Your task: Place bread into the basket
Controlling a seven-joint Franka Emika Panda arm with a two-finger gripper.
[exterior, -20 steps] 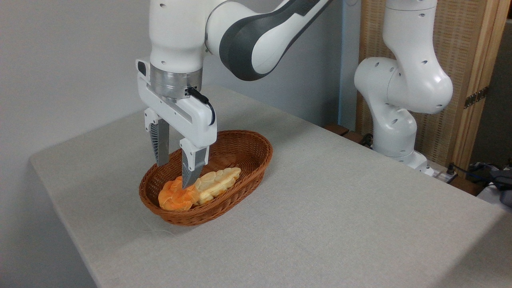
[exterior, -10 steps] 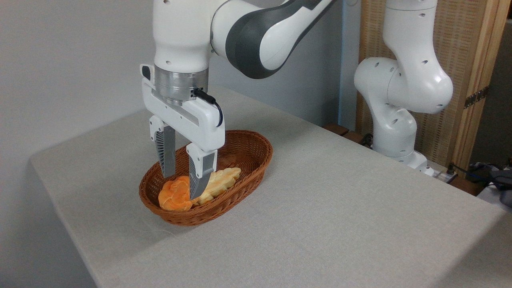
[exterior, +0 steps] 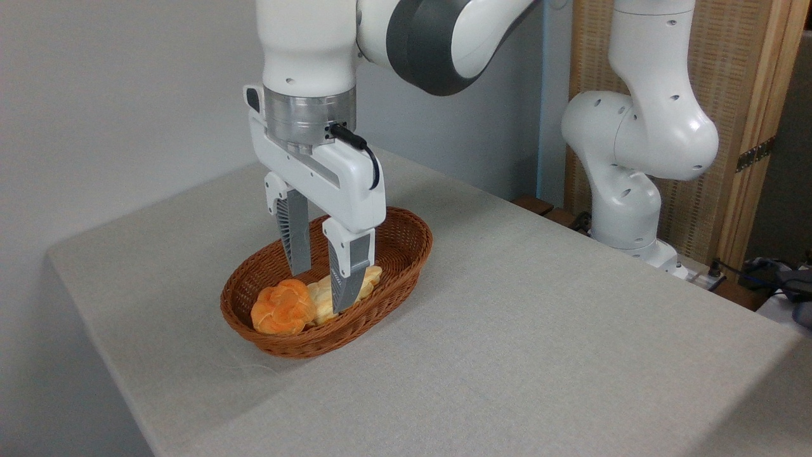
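Observation:
The bread, a round orange-golden roll with a knotted top, lies inside the near left end of the basket, an oval reddish-brown wicker one on the table. My gripper hangs open over the basket's middle, just right of the roll and apart from it, with nothing between its fingers. Its front finger covers part of a pale yellowish pastry lying beside the roll.
The grey cloth-covered table drops off at its left and front edges. My arm's white base stands at the table's far right, with a wooden screen behind it and cables at the right edge.
My gripper has moved right and slightly up, off the roll and over the basket's middle. The roll stays in the basket, now fully uncovered.

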